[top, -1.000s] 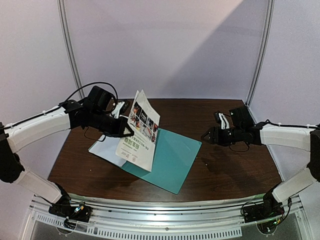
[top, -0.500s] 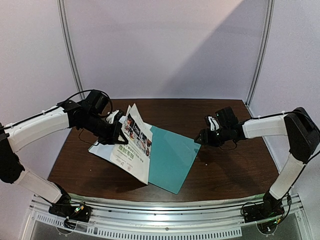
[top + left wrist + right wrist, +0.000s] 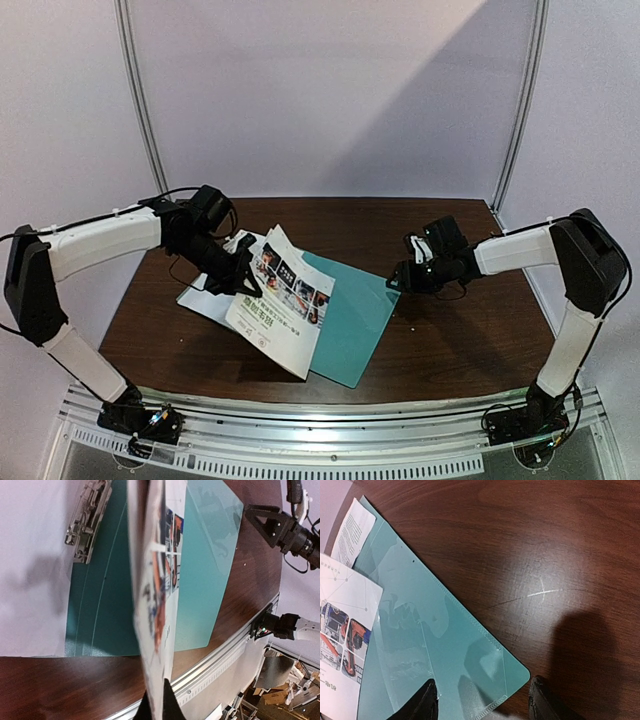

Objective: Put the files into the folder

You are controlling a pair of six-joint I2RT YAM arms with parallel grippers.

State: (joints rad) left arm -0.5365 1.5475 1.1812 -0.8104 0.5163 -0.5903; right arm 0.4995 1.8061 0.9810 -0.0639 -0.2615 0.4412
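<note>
One sheet [image 3: 285, 312] in left hand [image 3: 244, 285], above folder [image 3: 356, 305]

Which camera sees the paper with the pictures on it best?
The top camera: the picture page faces it, nearly whole, pinched by the left gripper. The left wrist camera sees it almost edge-on; the right wrist camera catches only one part at its left edge.

colour sheet [image 3: 278, 310]: 1 | text sheet [image 3: 354, 530]: 1 | folder [image 3: 355, 310]: 1 | clip [image 3: 87, 520]: 1

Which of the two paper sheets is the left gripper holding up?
The white sheet with colour photos, pinched in the left gripper; the black-text sheet lies flat.
</note>
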